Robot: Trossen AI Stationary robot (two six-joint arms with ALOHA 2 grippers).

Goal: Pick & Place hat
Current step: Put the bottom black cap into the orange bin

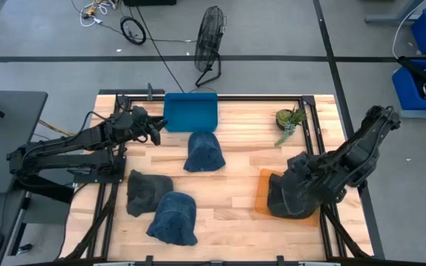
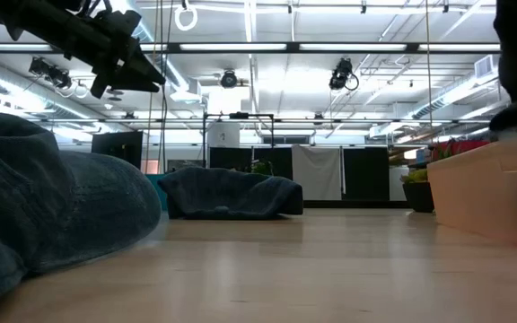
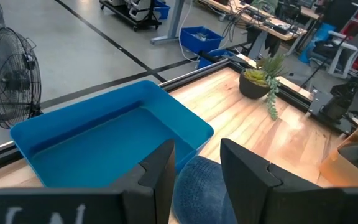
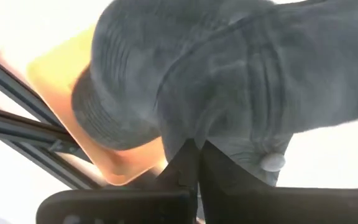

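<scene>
One grey hat (image 1: 285, 198) (image 1: 291, 193) sits pinched in the right end effector, over the orange bin (image 1: 262, 193) at 4 o'clock on the desk (image 1: 242, 155). I'd lower it fully inside before letting go. Left end effector (image 1: 154, 131) waits open near the blue bin (image 1: 191, 111).

Potted plant (image 1: 288, 122), table, 1 o'clock corner. Floor fan (image 1: 208, 46) beyond table, 12 o'clock. Blue storage bins (image 1: 425, 66), 2 o'clock.

Two dark jointed arms; left end effector (image 3: 196, 174) with flat black fingers.
</scene>
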